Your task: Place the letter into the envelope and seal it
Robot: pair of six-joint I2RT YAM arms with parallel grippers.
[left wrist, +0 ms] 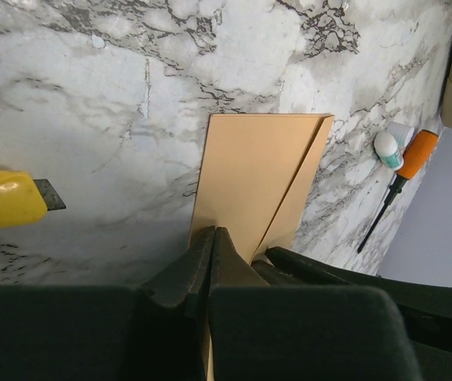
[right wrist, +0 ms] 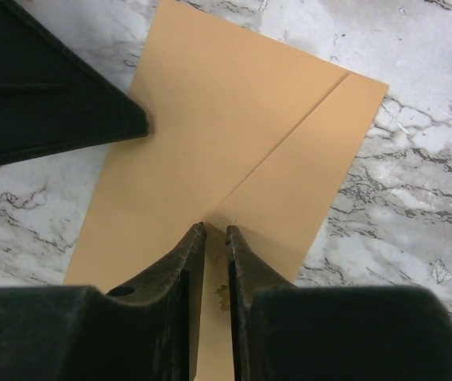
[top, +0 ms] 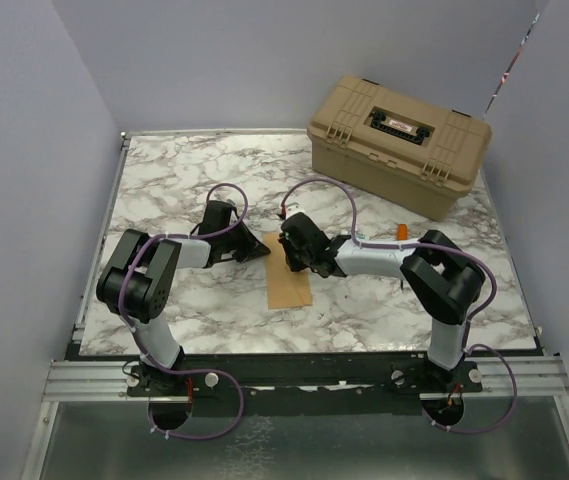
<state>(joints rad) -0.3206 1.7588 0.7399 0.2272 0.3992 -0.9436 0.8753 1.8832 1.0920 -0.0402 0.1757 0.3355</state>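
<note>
Sealing looks like the step in hand. The kraft envelope (top: pixel 289 288) lies flat mid-counter (top: pixel 184 190), a diagonal fold across it. The left end effector (left wrist: pixel 211 234) is fully closed, its tips on the envelope's end. The right end effector (right wrist: pixel 215 232) shows a narrow slit and holds nothing visible. No letter shows, so it is probably inside. Next, the fold likely needs pressing flat. The tan toolbox (top: pixel 399 145) is shut, its contents hidden.
</note>
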